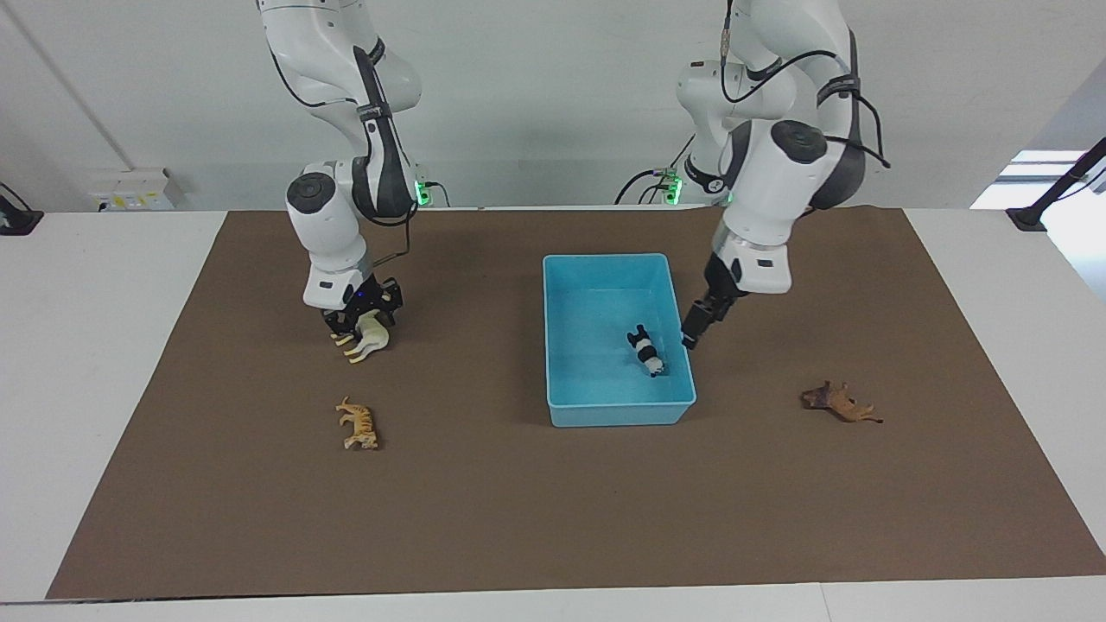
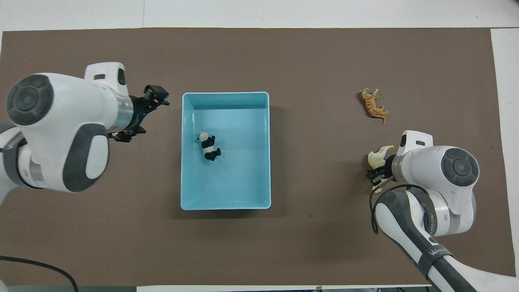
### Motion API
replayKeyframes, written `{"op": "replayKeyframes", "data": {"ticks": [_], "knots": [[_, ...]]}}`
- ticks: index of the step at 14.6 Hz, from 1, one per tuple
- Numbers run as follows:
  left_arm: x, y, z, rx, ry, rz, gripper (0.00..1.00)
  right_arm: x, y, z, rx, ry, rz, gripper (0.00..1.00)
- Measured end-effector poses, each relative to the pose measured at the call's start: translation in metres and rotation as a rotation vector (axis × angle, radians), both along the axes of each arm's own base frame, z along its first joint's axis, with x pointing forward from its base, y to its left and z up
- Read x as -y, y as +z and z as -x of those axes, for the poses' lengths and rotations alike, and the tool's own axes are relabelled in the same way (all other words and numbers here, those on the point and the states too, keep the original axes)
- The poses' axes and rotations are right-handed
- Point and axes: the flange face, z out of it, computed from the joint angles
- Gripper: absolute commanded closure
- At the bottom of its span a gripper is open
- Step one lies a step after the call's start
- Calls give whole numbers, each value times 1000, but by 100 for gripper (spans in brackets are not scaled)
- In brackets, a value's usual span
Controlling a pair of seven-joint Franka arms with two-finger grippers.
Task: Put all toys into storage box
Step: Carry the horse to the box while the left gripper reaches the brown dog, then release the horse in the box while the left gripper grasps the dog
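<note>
Facing view shows the right gripper (image 1: 361, 326) at left-center, closing around the camel (image 1: 370, 337). It should grip the body firmly before lifting toward the storage box (image 1: 605, 261). The left gripper (image 1: 698, 326), open and empty, moves quickly near that box.

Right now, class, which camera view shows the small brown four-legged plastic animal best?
The facing view. There the small brown four-legged plastic animal lies in plain sight on the brown mat, toward the left arm's end of the table. In the overhead view it does not show at all; the left arm covers that part of the mat.
</note>
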Motion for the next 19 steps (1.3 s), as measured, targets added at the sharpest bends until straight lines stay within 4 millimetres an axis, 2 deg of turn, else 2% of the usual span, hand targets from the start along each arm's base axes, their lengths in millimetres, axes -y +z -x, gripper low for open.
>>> {"op": "replayKeyframes", "data": {"ticks": [1, 2, 3, 5, 6, 8, 9, 10, 11, 12, 14, 17, 19], "knots": [[-32, 2, -10, -7, 37, -9, 0, 0, 1, -1, 3, -2, 0, 100], [-58, 5, -20, -15, 58, -32, 0, 0, 3, -2, 7, -5, -1, 100], [-76, 7, -32, -21, 67, -66, 0, 0, 7, -5, 7, -8, -1, 100], [-97, -3, -57, -33, 69, -137, 0, -2, 29, -17, -33, -20, 0, 100], [-109, -18, -67, -48, 62, -173, 0, -3, 48, -27, -54, -38, 0, 100], [-132, -59, -81, -82, 21, -231, 0, -6, 104, -47, -84, -131, -1, 100], [-140, -76, -87, -83, 18, -236, 0, -14, 131, -56, -81, -193, -3, 100], [-152, -92, -91, -81, 18, -240, 0, -31, 159, -62, -72, -251, -6, 100], [-166, -104, -93, -81, 8, -243, 0, -56, 182, -66, -60, -305, -12, 100], [-181, -114, -93, -81, -15, -246, 0, -90, 201, -66, -48, -356, -25, 100], [-199, -129, -89, -61, -40, -247, 0, -159, 219, -59, -38, -426, -65, 100], [-197, -153, -79, -37, -55, -238, 0, -262, 212, -35, -54, -480, -79, 100], [-193, -157, -78, -27, -52, -224, 0, -330, 198, -20, -44, -512, -99, 100]]}}
